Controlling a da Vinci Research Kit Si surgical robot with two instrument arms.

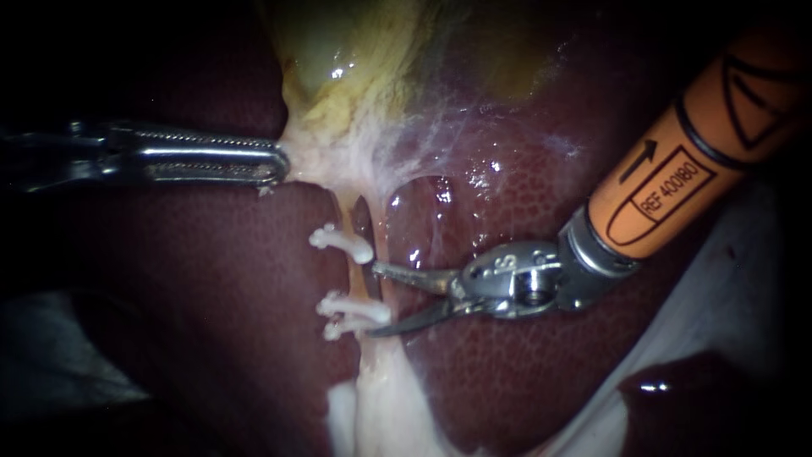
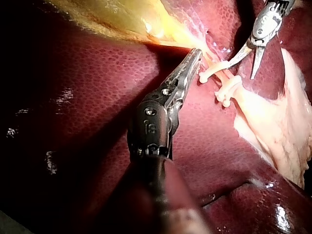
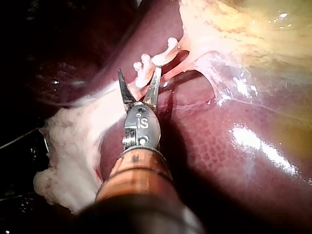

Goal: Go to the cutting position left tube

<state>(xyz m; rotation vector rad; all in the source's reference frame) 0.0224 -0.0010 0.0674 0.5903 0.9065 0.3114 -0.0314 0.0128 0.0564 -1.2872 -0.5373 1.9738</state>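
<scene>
Pinching the pale tissue (image 1: 317,161) where the tube (image 1: 365,286) meets the yellow gallbladder (image 1: 355,68), my left instrument (image 1: 283,165) has its jaws clenched on it. White clips (image 1: 342,243) sit across the tube. My right instrument (image 1: 374,301) holds its blades spread apart, tips right at the tube.

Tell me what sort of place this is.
Probably a surgical practice setup, seen close up through an endoscope. A liver and gallbladder fill the view, white clips sit on a tube, and the left instrument and right instrument reach in.
</scene>
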